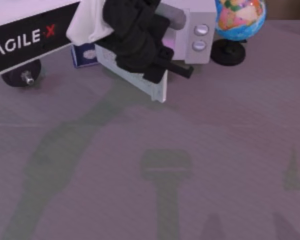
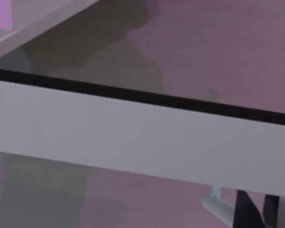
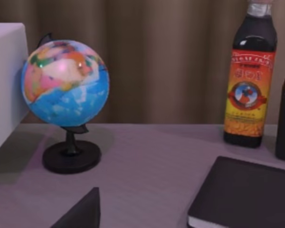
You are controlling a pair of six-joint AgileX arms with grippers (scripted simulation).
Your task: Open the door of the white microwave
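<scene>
White microwave [image 1: 200, 22] door [image 1: 140, 80] stands swung partly open, the left gripper [image 1: 182, 70] at its free edge; grip cannot be told.

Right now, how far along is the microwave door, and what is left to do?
Done: the door already stands swung well out from the white microwave, its free edge angled over the table. In hand: the left arm reaches over the door, its pincer near the outer edge; whether it grips is not visible. The right pincer is out of the top view. Left: probably widen the swing if needed, then let go and pull back.
</scene>
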